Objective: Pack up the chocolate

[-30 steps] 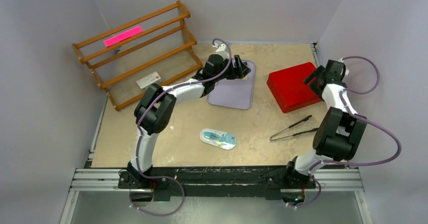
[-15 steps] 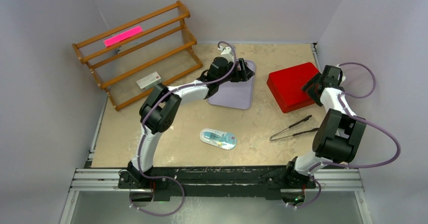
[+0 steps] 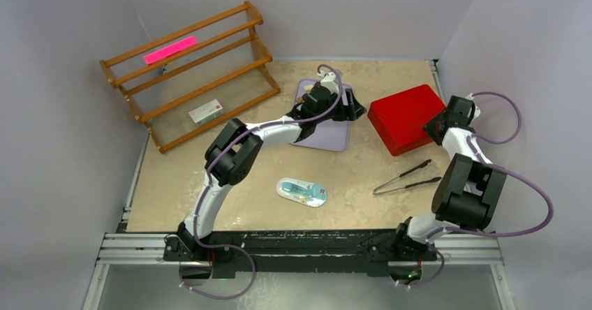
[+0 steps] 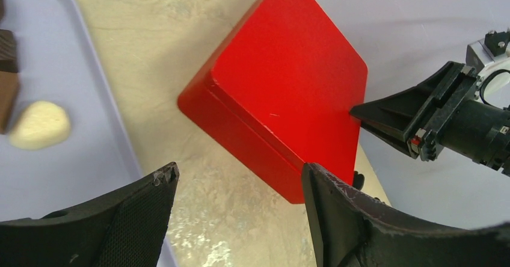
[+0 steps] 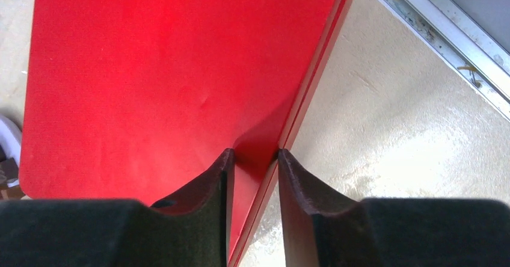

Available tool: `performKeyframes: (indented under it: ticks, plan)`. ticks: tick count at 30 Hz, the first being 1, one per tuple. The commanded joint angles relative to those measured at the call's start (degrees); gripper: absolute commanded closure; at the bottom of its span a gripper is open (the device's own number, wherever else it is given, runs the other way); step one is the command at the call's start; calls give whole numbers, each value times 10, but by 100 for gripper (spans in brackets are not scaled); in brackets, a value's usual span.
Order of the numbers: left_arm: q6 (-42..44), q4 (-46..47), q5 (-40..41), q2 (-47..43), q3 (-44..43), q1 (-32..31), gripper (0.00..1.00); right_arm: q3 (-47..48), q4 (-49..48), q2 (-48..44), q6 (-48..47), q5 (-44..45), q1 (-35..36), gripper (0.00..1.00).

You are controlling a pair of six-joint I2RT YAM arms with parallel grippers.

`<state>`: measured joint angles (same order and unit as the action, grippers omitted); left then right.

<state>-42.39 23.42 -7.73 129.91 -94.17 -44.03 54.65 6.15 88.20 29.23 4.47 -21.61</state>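
Chocolate (image 4: 8,95) lies on a lavender tray (image 4: 90,110) at 12 o'clock on the counter (image 3: 244,163), reading the dial from the overhead view with 12 away from the arm bases. From overhead the left arm crosses the tray and hides the pieces. The left wrist view shows three at its 9 o'clock edge. A pale cream piece (image 4: 39,124) is a rounded oval with its long axis running roughly 9 to 3. A dark block (image 4: 7,49) sits above a brown one, the two stacked along 12 to 6 and cut by the frame.

The left end effector (image 4: 239,177) hangs over the tray's 3 o'clock rim with its jaws wide apart and nothing between them. It points at the red box (image 3: 401,114), which stands at 2 o'clock, just beside the tray with a strip of bare counter between.

The right end effector (image 5: 254,156) straddles the box's 3 o'clock edge, one finger over the top and one down the side, with only a narrow gap. Whether the pads already press the rim cannot be told.

Black tongs (image 3: 408,177) lie at 4 o'clock and an oval blue-and-white packet (image 3: 301,192) at 6 o'clock. A wooden rack (image 3: 188,79) with a pink strip (image 3: 169,49) stands at 10 o'clock.
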Motion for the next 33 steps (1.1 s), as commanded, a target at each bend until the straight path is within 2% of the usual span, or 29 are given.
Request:
performKeyframes:
  ticks: [1,6,10,14,17,20,26,30,33]
  plan:
    - [1,10,10,19,-40,-14,27,-54,17,12,-19,-15,2,72]
    - [3,-7,14,35,-65,-28,28,-84,3,10,-23,-42,2,77]
    - [15,-8,16,40,-77,-37,30,-68,13,13,-29,-53,2,82]
    - [19,0,5,55,-101,-43,31,-53,-5,22,-49,-86,4,83]
    - [20,2,-1,72,-123,-50,31,-50,-12,30,-53,-129,4,80]
    - [24,-1,-4,89,-142,-56,32,-41,12,31,-44,-164,3,72]
    - [27,-7,6,123,-171,-62,32,-28,30,1,-21,-172,3,56]
    - [7,-1,21,148,-191,-62,32,-30,17,-5,3,-188,3,52]
    - [0,-7,3,158,-202,-62,33,-28,38,21,15,-170,3,58]
